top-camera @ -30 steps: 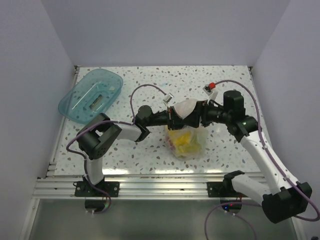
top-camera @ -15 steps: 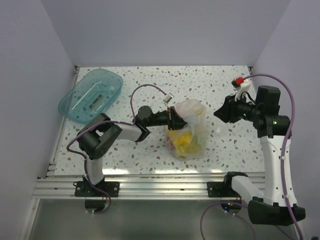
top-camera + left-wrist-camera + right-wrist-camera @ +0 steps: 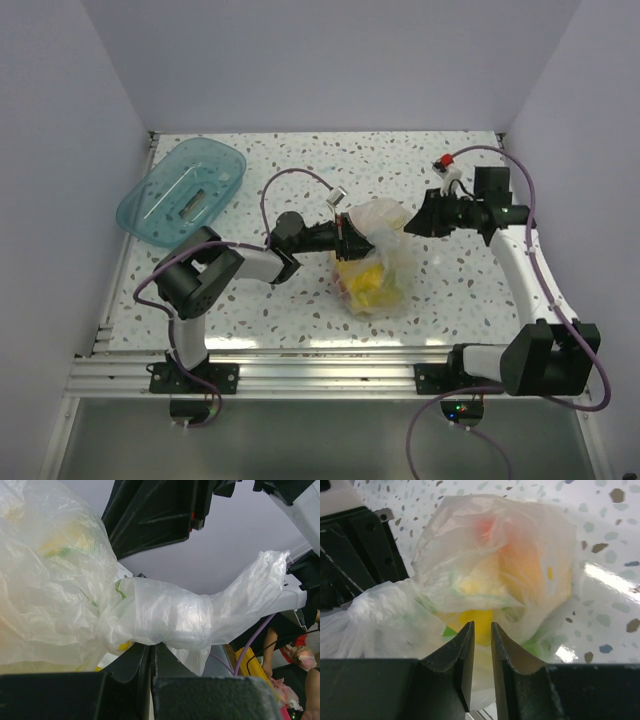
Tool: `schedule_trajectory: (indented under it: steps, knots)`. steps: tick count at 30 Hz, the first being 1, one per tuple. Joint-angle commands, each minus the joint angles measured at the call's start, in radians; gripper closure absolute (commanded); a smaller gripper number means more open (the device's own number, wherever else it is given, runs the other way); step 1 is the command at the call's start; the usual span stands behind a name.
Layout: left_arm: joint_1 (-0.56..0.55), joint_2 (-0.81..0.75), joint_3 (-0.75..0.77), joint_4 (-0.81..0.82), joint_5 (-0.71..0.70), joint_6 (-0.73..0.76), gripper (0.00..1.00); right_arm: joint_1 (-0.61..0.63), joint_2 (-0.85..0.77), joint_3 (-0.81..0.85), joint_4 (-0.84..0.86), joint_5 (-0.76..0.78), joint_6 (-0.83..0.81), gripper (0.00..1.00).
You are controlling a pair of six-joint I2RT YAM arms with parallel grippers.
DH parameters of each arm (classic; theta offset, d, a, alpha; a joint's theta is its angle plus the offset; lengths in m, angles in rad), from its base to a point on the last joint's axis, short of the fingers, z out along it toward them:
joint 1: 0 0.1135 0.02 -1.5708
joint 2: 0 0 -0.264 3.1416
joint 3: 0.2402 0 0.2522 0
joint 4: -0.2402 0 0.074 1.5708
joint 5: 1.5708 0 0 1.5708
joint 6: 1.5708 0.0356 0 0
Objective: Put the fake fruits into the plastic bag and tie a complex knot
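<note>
The plastic bag, with the fake fruits inside, is sitting mid-table, the left gripper pinching its twisted neck. The right gripper, back from its retreat rightward, is hovering just beside the bag, jaws open by an empty slit.

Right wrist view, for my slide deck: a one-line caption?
Right gripper, jaws barely apart, faces the clear plastic bag holding the fake fruits on the speckled table.

The plastic bag bulges, its neck twisted tight; the fake fruits lie inside.
</note>
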Motion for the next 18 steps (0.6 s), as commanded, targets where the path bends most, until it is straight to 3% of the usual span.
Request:
schedule_trajectory:
  steps: [1, 5, 18]
  knots:
    - [-0.004, 0.008, 0.023, 0.052, 0.007, 0.017, 1.0, 0.077, 0.004, -0.051, 0.127, -0.062, 0.029, 0.75]
    - [-0.004, 0.018, 0.035, 0.054, -0.002, 0.017, 1.0, 0.137, 0.002, -0.108, 0.11, -0.082, 0.017, 0.7]
    - [-0.017, 0.072, 0.083, 0.149, 0.0, -0.061, 1.0, 0.17, -0.035, -0.172, 0.095, -0.217, -0.015, 0.31]
